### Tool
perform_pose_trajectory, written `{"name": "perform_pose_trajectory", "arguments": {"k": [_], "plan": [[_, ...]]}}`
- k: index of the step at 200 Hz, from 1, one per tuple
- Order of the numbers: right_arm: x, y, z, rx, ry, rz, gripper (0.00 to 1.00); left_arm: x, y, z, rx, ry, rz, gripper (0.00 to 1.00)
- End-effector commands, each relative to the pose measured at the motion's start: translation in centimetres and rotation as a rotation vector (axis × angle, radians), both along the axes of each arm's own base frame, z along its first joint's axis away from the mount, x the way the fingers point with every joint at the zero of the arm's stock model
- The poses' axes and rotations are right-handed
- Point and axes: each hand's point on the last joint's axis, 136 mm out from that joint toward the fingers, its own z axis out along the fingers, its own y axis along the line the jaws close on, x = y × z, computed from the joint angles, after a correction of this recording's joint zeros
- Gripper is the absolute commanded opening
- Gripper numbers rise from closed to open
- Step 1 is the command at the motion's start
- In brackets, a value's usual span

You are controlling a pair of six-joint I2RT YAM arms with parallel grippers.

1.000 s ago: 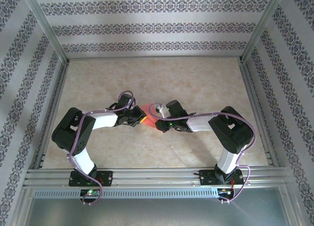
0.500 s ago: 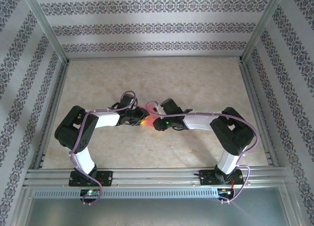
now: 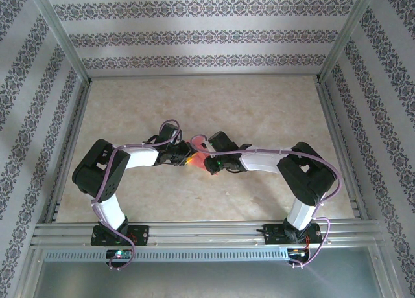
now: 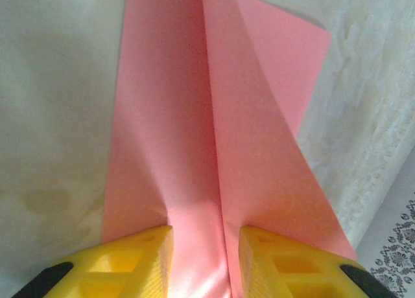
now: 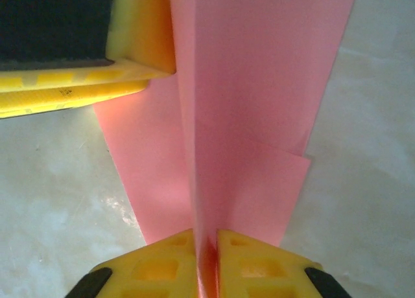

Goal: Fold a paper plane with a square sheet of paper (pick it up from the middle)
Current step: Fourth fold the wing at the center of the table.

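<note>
Though folded only in part, was entered as 1 sheet of paper (image 4: 162, 116): salmon-pink, plain, at mid-table between both arms. Lay on or just above the surface; could not be told which. Showed 1 raised centre ridge and an overlapping layer on 1 side.

Was nipped on that ridge by right gripper (image 5: 205, 236), jaws all but closed with only the paper's thickness between them. Was straddled at the opposite end by left gripper (image 4: 205, 236), jaws partly apart, with the ridge between its fingers (image 4: 139, 262) and, as far as could be judged, not clamped.

Step in hand, by judgement: forming and sharpening of the centre crease, with the wings not yet shaped.

Next move, by judgement: called for closing the left jaws squarely on the ridge, then an even press along the crease. Called also for light force, for fear of tearing or skewing thin paper.

Around: noted pale marbled table (image 3: 259, 110), patterned walls (image 3: 194, 35), metal frame rail (image 3: 194, 228).

Judged as chief hindrance: crowding of the 2 grippers, fingertips close together over 1 small sheet, with little room to shift either hold.
</note>
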Motion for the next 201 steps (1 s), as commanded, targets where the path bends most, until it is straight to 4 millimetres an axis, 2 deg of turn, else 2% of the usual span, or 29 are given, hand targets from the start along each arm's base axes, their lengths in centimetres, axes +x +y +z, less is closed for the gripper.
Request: {"name": "perform_pose_trajectory", "arguments": {"k": [1, 77, 100, 156, 201], "plan": [[0.0, 0.1, -0.6, 0.046, 0.044, -0.017, 0.12, -1.2, 0.4, -1.1, 0.048, 0.045, -0.003, 0.33], [-0.4, -0.1, -1.2, 0.186, 0.131, -0.029, 0.11, -0.5, 0.6, 0.7, 0.063, -0.002, -0.009, 0.32], [-0.6, -0.2, -1.5, 0.195, 0.139, -0.026, 0.14, -0.3, 0.6, 1.5, 0.061, -0.027, -0.009, 0.32], [-0.3, 0.1, -0.8, 0.222, 0.156, -0.039, 0.17, -0.4, -0.5, 1.0, 0.011, -0.003, -0.039, 0.32], [-0.4, -0.1, -1.5, 0.239, 0.207, -0.05, 0.11, -0.6, -0.2, 0.3, 0.024, 0.01, -0.036, 0.32]]}}
